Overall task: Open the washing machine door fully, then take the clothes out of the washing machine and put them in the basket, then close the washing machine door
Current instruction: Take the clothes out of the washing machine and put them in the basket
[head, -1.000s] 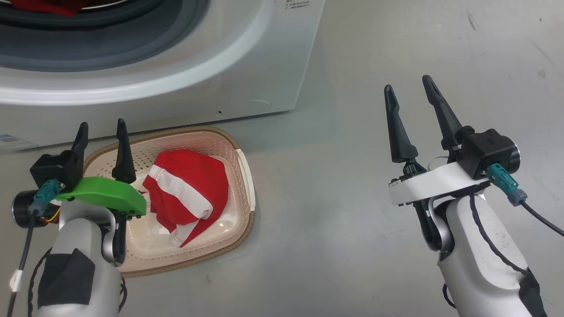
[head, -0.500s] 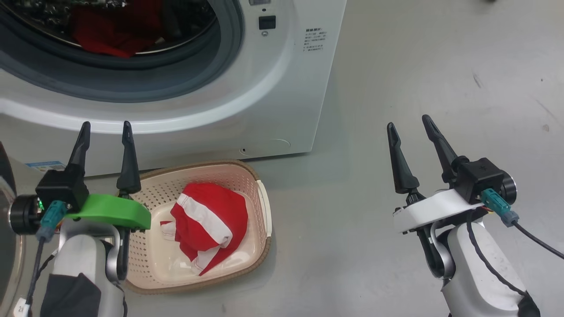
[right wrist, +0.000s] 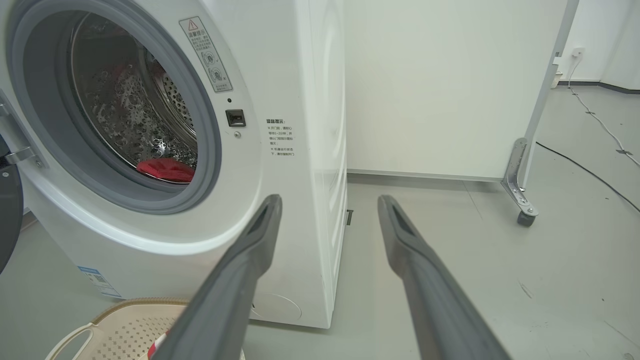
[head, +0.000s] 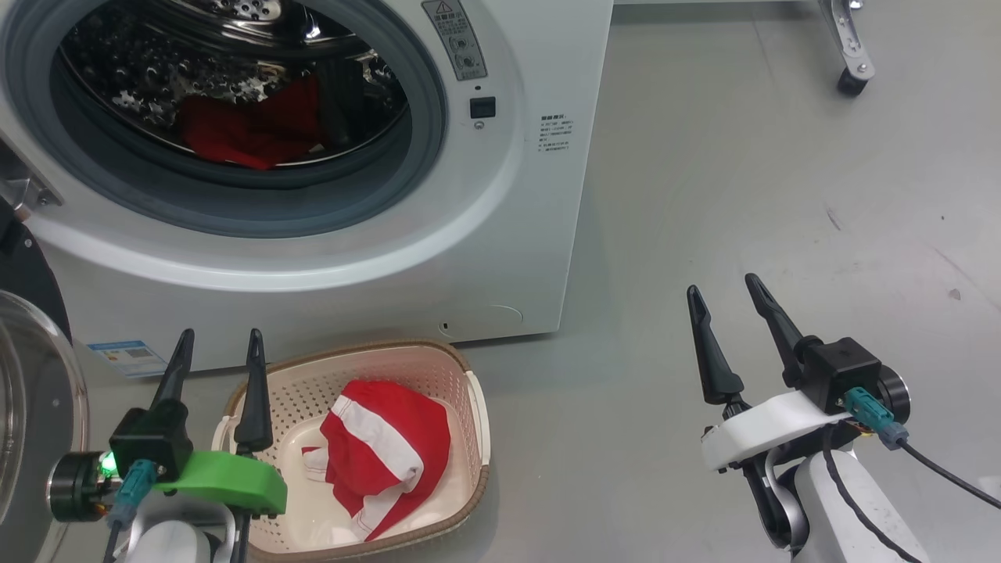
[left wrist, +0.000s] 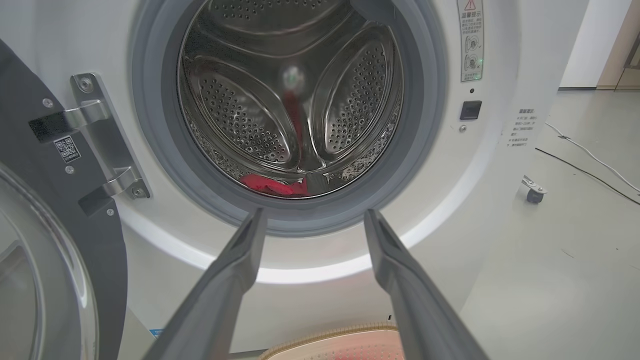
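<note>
The white washing machine [head: 508,203] stands with its door [head: 35,407] swung open at the left, glass bowl facing me. Red clothes [head: 246,133] lie low in the steel drum, also seen in the left wrist view [left wrist: 272,185] and the right wrist view [right wrist: 167,169]. The cream basket [head: 473,407] sits on the floor before the machine with a red and white garment [head: 387,450] in it. My left gripper [head: 220,335] hovers open at the basket's left edge, pointing at the drum [left wrist: 315,212]. My right gripper [head: 722,284] is open and empty over bare floor to the right [right wrist: 330,198].
A white panel on a metal foot with a castor wheel [head: 851,78] stands behind and right of the machine [right wrist: 522,215]. A dark cable [right wrist: 590,172] runs across the grey floor at the far right. The door hinge bracket [left wrist: 107,145] juts out left of the drum opening.
The head camera has tilted up, so the drum opening and the open door have come into view and the basket sits lower in the picture. Both grippers stay open.
</note>
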Motion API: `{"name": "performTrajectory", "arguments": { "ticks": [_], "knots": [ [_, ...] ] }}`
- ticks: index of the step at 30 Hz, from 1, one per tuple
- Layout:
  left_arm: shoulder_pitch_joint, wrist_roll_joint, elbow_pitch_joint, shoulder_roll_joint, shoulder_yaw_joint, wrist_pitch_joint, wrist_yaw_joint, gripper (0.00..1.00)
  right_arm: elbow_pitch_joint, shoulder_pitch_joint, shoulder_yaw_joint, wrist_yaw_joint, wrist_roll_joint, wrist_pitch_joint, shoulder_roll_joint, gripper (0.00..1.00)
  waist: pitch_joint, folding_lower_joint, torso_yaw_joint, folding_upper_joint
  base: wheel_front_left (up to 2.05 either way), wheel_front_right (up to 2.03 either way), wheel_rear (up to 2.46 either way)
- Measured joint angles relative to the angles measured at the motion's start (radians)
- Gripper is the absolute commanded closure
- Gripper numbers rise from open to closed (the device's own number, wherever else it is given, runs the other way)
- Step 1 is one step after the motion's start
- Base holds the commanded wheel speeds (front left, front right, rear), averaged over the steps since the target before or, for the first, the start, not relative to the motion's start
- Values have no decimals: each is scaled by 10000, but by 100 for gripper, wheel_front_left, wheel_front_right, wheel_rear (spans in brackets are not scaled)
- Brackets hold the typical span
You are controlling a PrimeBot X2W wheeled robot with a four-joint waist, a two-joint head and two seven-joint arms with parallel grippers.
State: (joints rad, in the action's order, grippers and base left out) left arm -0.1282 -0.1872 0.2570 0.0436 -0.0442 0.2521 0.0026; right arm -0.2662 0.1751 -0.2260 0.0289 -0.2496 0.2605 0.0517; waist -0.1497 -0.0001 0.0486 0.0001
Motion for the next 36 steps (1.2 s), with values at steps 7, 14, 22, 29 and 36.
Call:
{"name": "performTrajectory", "arguments": {
  "ticks": [7, 14, 22, 29, 36],
  "knots": [
    [756, 0, -157, 2, -40, 0, 113, 0, -23, -238, 0, 0, 0, 0, -13, 0, 415, 0, 15, 0, 0, 0, 0],
    [1230, -4, -477, 2, -140, 0, 222, 0, 0, -489, -13, 0, 0, 0, -21, 0, 681, 0, 87, 0, 0, 0, 0],
    [1376, -10, -819, 2, -198, 0, 288, 0, 54, -595, -61, -2, 0, 0, -21, 0, 725, 0, 151, 0, 0, 0, 0],
    [1603, -10, -1007, 4, -211, 0, 378, 0, 67, -610, -109, 0, 0, 0, -23, 0, 744, 0, 210, 0, 0, 0, 0],
    [1685, -10, -1141, 4, -274, 0, 451, 0, 117, -611, -169, 8, 0, 0, -23, 0, 721, 0, 257, 0, 0, 0, 0]
  ]
}}
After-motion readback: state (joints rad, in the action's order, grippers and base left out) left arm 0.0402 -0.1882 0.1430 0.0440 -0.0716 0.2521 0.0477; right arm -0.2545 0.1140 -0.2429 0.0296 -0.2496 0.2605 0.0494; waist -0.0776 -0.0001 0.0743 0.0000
